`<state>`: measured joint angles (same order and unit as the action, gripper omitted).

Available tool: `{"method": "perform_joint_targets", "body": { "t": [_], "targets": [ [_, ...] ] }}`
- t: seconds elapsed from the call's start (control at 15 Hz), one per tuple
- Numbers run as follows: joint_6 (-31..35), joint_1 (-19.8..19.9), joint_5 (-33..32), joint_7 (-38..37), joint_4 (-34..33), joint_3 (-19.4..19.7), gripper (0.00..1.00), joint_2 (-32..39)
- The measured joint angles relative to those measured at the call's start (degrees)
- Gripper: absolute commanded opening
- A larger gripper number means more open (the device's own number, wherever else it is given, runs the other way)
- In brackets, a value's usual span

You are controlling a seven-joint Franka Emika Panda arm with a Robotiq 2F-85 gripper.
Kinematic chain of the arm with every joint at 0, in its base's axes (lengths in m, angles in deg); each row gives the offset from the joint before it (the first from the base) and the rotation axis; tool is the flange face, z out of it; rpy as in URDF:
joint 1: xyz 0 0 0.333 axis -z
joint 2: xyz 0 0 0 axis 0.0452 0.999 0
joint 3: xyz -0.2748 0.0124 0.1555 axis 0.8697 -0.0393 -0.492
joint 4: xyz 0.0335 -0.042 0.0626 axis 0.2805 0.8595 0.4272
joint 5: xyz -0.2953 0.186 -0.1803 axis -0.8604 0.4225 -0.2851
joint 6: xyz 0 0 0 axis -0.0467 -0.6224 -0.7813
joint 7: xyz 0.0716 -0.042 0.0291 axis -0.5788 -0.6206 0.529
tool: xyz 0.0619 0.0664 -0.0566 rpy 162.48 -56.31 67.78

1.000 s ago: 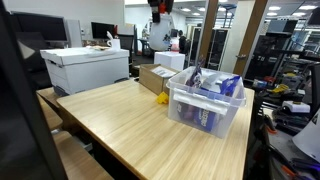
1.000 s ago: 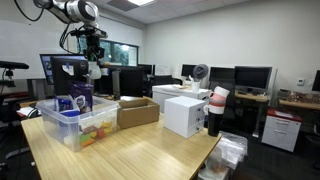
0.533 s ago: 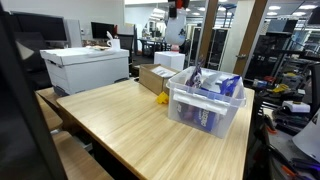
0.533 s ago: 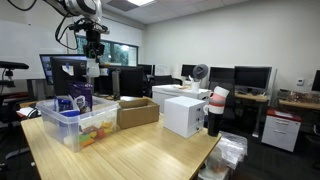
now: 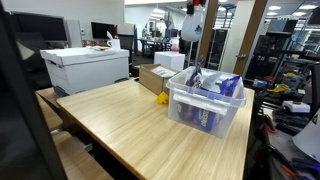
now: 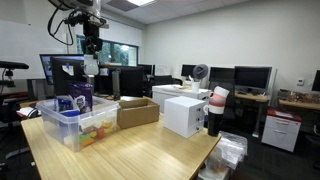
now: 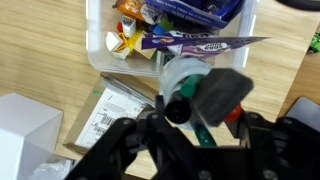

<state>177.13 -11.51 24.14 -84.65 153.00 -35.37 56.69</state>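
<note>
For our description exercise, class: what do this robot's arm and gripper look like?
The arm has rounded white segments with dark joints, and black cables loop beside it. The gripper is black, with two chunky fingers and small red details.

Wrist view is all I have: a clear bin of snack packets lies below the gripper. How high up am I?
Observer: High. In an exterior view the gripper hangs far above the clear bin, with open air between them.
Operator: Is what I'm holding clear of the packets?
Observer: Yes. The whitish object hangs from the gripper, well above the tall purple packet, which stands upright and rises past the bin's rim.
</note>
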Motion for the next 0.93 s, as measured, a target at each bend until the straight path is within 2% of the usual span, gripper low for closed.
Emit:
{"method": "perform_joint_targets", "body": {
  "t": [0.47, 0.93],
  "targets": [
    [1.3, 0.8, 0.0, -3.4, 9.9, 0.3, 0.34, -9.3],
    [4.1, 3.3, 0.0, -5.8, 19.0, 1.3, 0.34, -17.5]
  ]
}}
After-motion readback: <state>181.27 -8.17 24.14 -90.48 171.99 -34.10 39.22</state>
